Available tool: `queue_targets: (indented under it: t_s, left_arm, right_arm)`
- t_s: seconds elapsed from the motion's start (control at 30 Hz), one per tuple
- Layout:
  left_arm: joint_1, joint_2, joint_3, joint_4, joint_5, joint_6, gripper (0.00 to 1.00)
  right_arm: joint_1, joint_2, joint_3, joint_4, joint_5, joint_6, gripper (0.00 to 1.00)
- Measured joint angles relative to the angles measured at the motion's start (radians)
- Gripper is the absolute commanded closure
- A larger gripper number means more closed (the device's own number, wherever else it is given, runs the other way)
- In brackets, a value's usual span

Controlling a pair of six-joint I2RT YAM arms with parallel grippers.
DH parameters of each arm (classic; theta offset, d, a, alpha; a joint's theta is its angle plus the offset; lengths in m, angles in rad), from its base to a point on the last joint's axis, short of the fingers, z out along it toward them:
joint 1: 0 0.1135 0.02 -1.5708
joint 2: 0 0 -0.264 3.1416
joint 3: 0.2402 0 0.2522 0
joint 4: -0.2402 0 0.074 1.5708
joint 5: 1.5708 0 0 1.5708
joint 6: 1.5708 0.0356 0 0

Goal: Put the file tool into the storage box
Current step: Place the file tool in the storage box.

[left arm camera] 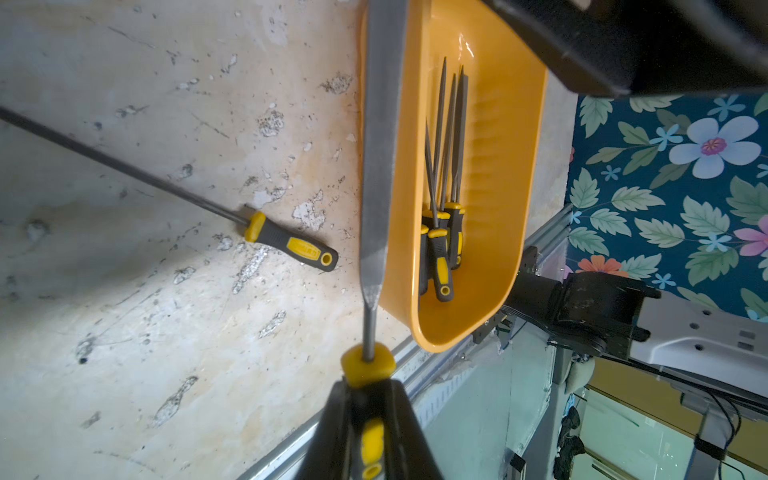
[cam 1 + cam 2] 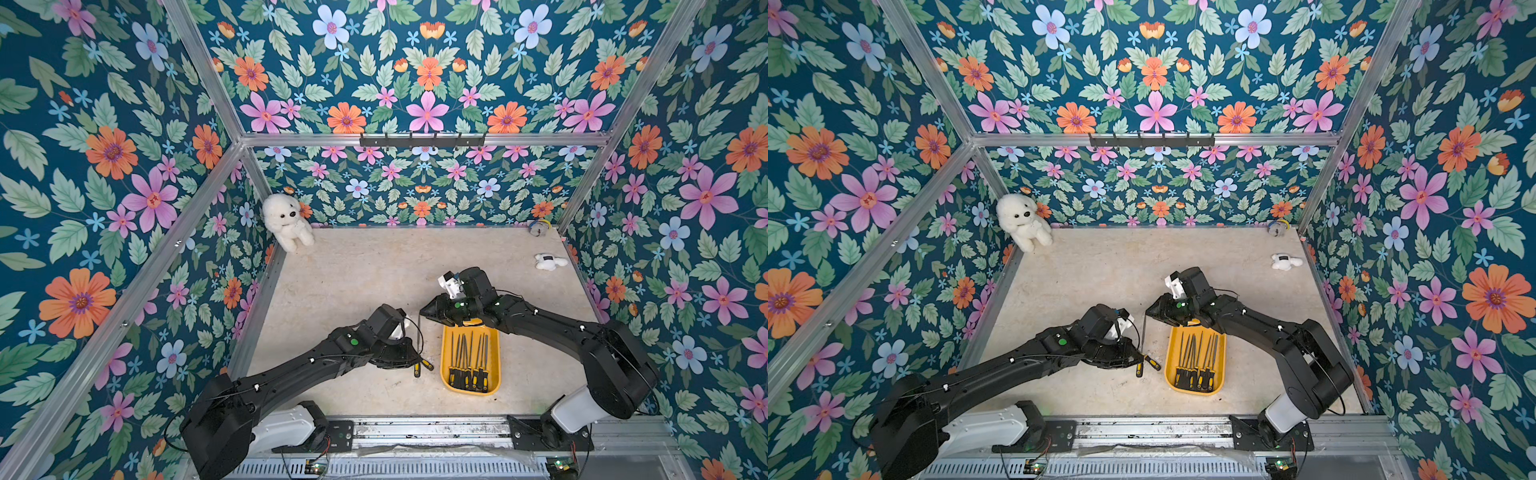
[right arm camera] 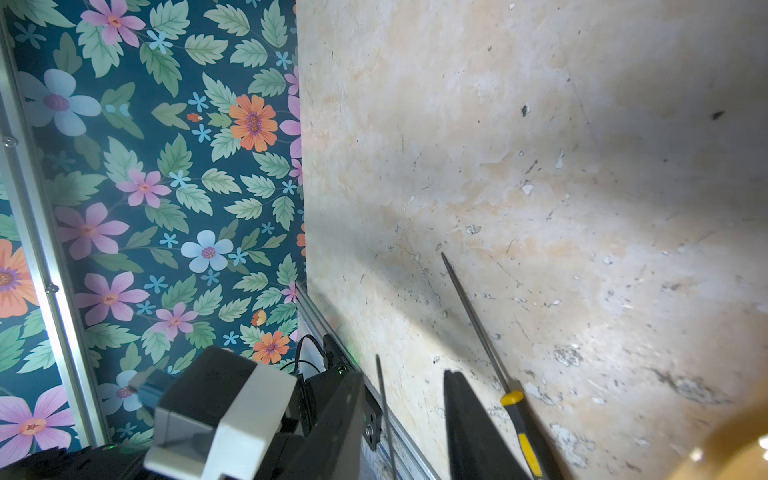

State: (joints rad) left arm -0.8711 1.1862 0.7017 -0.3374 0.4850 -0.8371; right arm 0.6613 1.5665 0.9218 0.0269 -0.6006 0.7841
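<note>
1. Nearest the base, the left pincer (image 1: 369, 390) is clamped tight on the file (image 1: 380, 145), gripping its black-and-yellow handle.
2. Look at that file: a flat grey steel blade, narrowing to a thin round shank, with a yellow collar where the handle starts. It points away from the base, outside the tray (image 2: 495, 357) and just beside its left rim.
3. A second file (image 1: 291, 245), thin-bladed with the same kind of handle, lies on the counter (image 2: 353, 282) right by the left pincer.
4. The tray is shallow, yellow and round-cornered. A bunch of files (image 2: 469, 376) lies lengthwise in it, handles toward the base.
5. Over the tray's far end, the right pincer (image 3: 403, 374) has its jaws partly apart. A thin blade edge shows in the gap, with daylight on both sides.
6. Far back, a plush dog (image 2: 286, 220) sits in the left corner and a small white toy (image 2: 548, 262) lies near the right wall.
</note>
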Motion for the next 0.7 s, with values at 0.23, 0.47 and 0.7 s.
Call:
queue_targets:
  t_s: [0.23, 0.47, 0.7]
  left_arm:
    - [0.000, 0.013, -0.002, 0.027, 0.027, -0.007, 1.00]
    - [0.000, 0.021, -0.003, 0.053, 0.051, -0.021, 1.00]
    - [0.010, 0.020, -0.003, 0.070, 0.060, -0.030, 0.38]
  right_arm:
    - [0.005, 0.008, -0.003, 0.013, -0.016, 0.000, 0.67]
    - [0.011, 0.028, -0.002, 0.011, -0.024, -0.002, 0.98]
    - [0.011, 0.002, 0.045, -0.130, 0.039, -0.056, 1.00]
